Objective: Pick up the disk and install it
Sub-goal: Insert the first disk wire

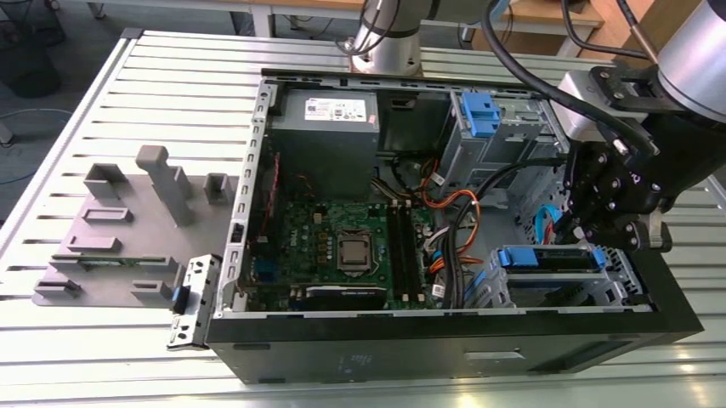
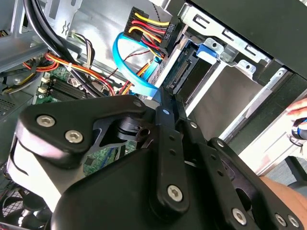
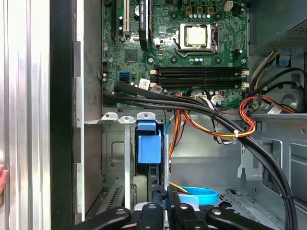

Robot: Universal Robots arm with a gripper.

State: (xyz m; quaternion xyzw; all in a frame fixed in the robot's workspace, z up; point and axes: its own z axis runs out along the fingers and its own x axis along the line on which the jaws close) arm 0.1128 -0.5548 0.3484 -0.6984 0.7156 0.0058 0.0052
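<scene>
Exterior view: the claw (image 1: 618, 223) hangs inside an open computer case (image 1: 454, 340), with the disk (image 1: 550, 257) just below it in a bay (image 1: 621, 280).

Second wrist view: the claw (image 2: 163, 98) is narrow, jaws nearly together, its tips near the connector end of the disk (image 2: 184, 62).

First wrist view: the disk (image 3: 149, 148) is edge-on ahead of the claw (image 3: 164, 196).

The disk is likely stiff, dense and shock-sensitive; grip its blue-framed edges.

Exterior view's bright and daylight-ish; the bench (image 1: 136, 357) slats throw white glare along the edge nearest the camera, while the inside of the case (image 1: 454, 340) sits in soft shadow; first wrist view is even and crisp on the motherboard (image 3: 192, 52), though the bench slats wash out nearly white; in the second wrist view my claw (image 2: 165, 103) looms dark and slightly soft, with blown-out white beyond the case wall
</scene>
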